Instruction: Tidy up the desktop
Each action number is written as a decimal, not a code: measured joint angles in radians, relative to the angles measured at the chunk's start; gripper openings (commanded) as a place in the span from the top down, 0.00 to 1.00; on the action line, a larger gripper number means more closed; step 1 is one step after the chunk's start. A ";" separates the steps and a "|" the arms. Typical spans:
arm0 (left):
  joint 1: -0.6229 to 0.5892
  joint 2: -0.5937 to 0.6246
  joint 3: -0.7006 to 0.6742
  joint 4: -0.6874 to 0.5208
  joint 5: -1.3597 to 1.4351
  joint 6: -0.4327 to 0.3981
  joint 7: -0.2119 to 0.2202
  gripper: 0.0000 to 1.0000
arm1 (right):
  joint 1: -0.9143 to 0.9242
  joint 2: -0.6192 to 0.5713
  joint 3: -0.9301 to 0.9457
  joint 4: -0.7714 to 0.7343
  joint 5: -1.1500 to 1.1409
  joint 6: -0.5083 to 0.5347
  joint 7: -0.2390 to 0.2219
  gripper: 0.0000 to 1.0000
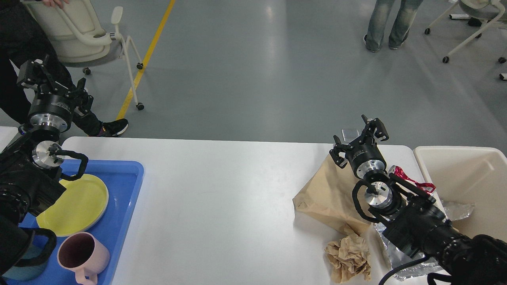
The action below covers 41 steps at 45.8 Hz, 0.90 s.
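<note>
table (222, 206): large white top with rounded corners, spanning most of the lower view; its middle stretch is bare.
pink mug (82, 255): nearest on the left, upright in the blue tray, handle toward the near edge.
teal bowl (18, 268): at the tray's near left corner, mostly hidden by my left arm.
crumpled brown paper (349, 257): near right part of the table, just below the paper bag's corner.
foil wrapper (400, 259): lying on the table by the near right edge, partly under my right arm and reaching toward the bin.
yellow plate (75, 204): flat in the blue tray, beyond the mug, its left side covered by my left arm.
blue tray (126, 186): on the table's left end, holding the plate, mug and bowl.
brown paper bag (326, 196): flat on the right part of the table, under and beside my right gripper.
red wrapper (412, 180): on the table between the paper bag and the bin, touching my right arm.
cream bin (467, 178): off the table's right end, open top.
right gripper (359, 136): raised above the bag's far corner, jaws spread apart, holding nothing.
left gripper (50, 81): lifted past the table's far left corner, seen against the floor and a person's dark legs; jaws parted, nothing between them.
floor (253, 71): grey, with a yellow line, rolling chairs and standing people beyond the table.
</note>
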 measured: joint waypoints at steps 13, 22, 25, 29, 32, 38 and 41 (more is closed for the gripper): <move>0.112 -0.050 -0.002 0.000 -0.002 -0.140 -0.030 0.04 | 0.000 0.000 0.000 0.000 0.000 0.000 0.000 0.00; 0.152 -0.077 -0.006 0.001 -0.005 -0.145 -0.054 0.04 | 0.000 0.000 0.000 0.000 0.000 0.000 0.000 0.00; 0.156 -0.083 0.001 0.001 -0.005 -0.146 -0.055 0.04 | 0.000 0.000 0.000 0.000 0.000 0.000 0.000 0.00; 0.161 -0.086 0.003 0.000 -0.004 -0.146 -0.060 0.04 | 0.000 0.000 0.000 0.000 0.000 0.000 0.000 0.00; 0.162 -0.088 0.003 0.000 -0.004 -0.146 -0.070 0.04 | 0.000 0.000 0.000 0.000 0.000 0.000 0.000 0.00; 0.163 -0.089 0.004 0.000 -0.004 -0.146 -0.100 0.04 | 0.000 0.000 0.000 0.000 0.000 0.000 0.000 0.00; 0.163 -0.090 0.005 0.000 -0.004 -0.146 -0.117 0.04 | 0.000 0.000 0.000 0.000 0.000 0.000 0.000 0.00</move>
